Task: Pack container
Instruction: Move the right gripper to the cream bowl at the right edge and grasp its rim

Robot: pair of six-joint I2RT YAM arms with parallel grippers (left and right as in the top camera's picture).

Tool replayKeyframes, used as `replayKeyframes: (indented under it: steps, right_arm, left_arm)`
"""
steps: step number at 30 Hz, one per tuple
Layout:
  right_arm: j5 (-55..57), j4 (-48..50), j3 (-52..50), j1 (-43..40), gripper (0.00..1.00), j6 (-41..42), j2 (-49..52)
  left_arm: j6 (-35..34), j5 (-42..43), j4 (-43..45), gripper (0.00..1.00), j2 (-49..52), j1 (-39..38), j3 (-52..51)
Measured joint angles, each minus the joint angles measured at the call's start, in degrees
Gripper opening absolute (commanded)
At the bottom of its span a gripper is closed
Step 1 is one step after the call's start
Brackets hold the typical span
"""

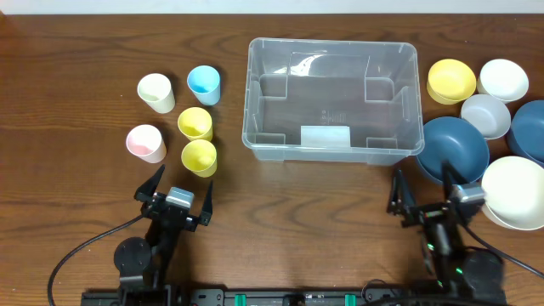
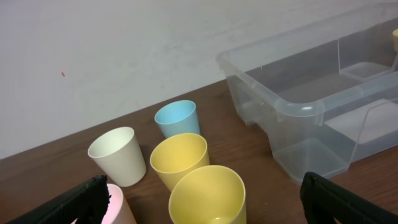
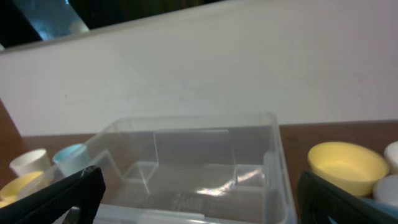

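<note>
While nothing is inside it yet, the container (image 1: 333, 42) sits open-topped at the middle of the desk (image 1: 76, 212), toward the far edge, pale label on its near wall. Step in hand, my call: pre-grasp, first pick not begun. Left gripper (image 1: 185, 176) hovers by the near edge, left of centre, fingers spread wide, pinching nothing; right gripper (image 1: 422, 177) likewise toward the near right corner, spread and empty. Cream cup (image 1: 156, 92), blue cup (image 1: 204, 82), pink cup (image 1: 145, 142) and two yellow ones stand between container and left edge. The nearer yellow cup (image 1: 200, 156) is just ahead of my left gripper, so I'd go there first: jaws astride one wall, close, lift straight up, because the other yellow cup (image 1: 195, 123) is just beside it, touching or not I can't tell. Toward the right edge the dark blue bowl (image 1: 453, 149) lies right by my right gripper, a big white bowl (image 1: 515, 191) against it. That one calls for a rim pinch, then a carry over the container's rim.
</note>
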Motion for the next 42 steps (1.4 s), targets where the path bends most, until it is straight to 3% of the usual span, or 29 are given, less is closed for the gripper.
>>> replayKeyframes:
  steps: [8, 12, 16, 26, 30, 36, 42]
  right_arm:
    - [1.7, -38.0, 38.6, 0.0, 0.99, -6.5, 16.8]
    - [-2.4, -49.6, 47.6, 0.0, 0.99, -7.3, 24.0]
    - [-0.5, -51.7, 49.0, 0.0, 0.99, -4.4, 27.0]
    - [27.4, -58.9, 49.3, -1.0, 0.99, 19.8, 29.3]
    - [31.2, -59.0, 49.3, -3.7, 0.99, 24.5, 31.2]
    - [31.8, -57.9, 54.4, -5.8, 0.99, 22.0, 37.2]
    - [21.5, -66.7, 72.7, -8.3, 0.99, 9.4, 52.0]
  left_arm:
    - [0.0, 0.0, 0.0, 0.98, 0.0, 0.0, 0.0]
    - [0.0, 0.0, 0.0, 0.98, 0.0, 0.0, 0.0]
    - [0.0, 0.0, 0.0, 0.98, 0.0, 0.0, 0.0]
    - [0.0, 0.0, 0.0, 0.98, 0.0, 0.0, 0.0]
    - [0.0, 0.0, 0.0, 0.98, 0.0, 0.0, 0.0]
    - [0.0, 0.0, -0.1, 0.98, 0.0, 0.0, 0.0]
    - [0.0, 0.0, 0.0, 0.98, 0.0, 0.0, 0.0]
